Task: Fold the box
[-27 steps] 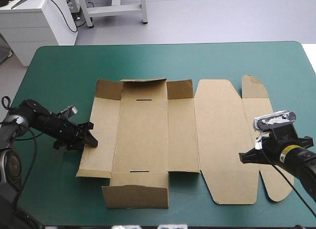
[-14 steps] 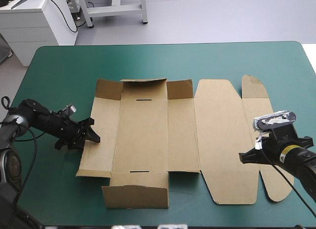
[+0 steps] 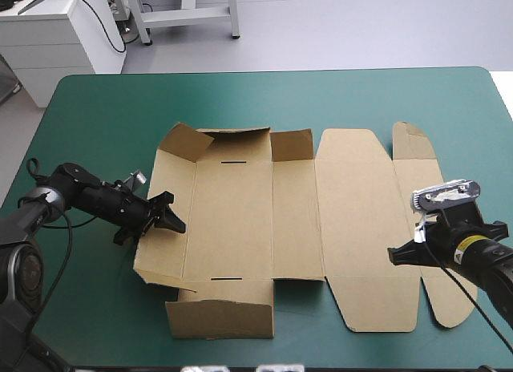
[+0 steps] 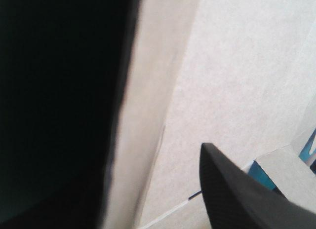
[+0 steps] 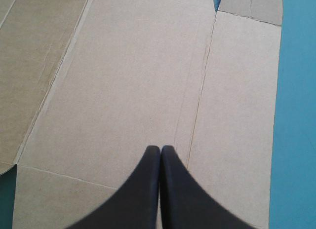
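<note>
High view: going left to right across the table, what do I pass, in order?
Left arm → left pincer, at the box's left wall → box → right arm, over the box's right flap.

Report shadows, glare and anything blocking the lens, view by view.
High view: even light, no glare, soft shadows under the left tool and raised flaps of the box. Left wrist view: a dark mass hides nearly half. Right wrist view: evenly lit, right tool shut.
</note>
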{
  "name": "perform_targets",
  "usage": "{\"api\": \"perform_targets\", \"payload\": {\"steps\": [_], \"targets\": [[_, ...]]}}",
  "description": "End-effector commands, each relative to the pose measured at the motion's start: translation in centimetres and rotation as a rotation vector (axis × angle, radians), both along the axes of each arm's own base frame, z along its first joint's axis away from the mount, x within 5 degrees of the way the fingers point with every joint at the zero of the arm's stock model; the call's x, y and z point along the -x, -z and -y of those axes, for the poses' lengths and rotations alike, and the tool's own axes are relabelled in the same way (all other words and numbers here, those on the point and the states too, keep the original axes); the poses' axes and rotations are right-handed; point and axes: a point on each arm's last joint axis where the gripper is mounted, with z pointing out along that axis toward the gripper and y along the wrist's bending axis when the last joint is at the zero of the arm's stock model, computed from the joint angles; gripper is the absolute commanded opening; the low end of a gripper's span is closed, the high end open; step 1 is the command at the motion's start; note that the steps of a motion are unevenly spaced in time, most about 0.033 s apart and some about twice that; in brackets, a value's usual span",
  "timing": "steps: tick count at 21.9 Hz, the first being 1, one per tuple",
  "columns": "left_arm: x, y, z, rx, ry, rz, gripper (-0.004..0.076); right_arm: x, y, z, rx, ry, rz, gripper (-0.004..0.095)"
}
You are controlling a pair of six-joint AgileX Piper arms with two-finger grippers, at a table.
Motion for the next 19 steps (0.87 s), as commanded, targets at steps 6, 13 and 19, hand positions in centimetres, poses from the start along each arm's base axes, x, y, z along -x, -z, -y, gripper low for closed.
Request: {"api": "perform_targets", "payload": {"steps": [6, 13, 19], "targets": [[0.5, -2.1, 1.1, 0.106, 0.037, -0.009, 0.0001, -0.2, -1.3, 0.0, -0.019, -0.01, 0.084, -0.0021], [-0.2, -2.9, 0.5, 0.001, 0.112, 0.046, -0.0008, -0.1, -1.2, 0.0, -0.02, -0.009, 0.079, -0.0021], [-3.0, -7.6, 1.9, -0.339, 0.379, 0.276, -0.0008, -0.1, -1.2, 0.0, -0.015, -0.014, 0.08, -0.0021]]}}
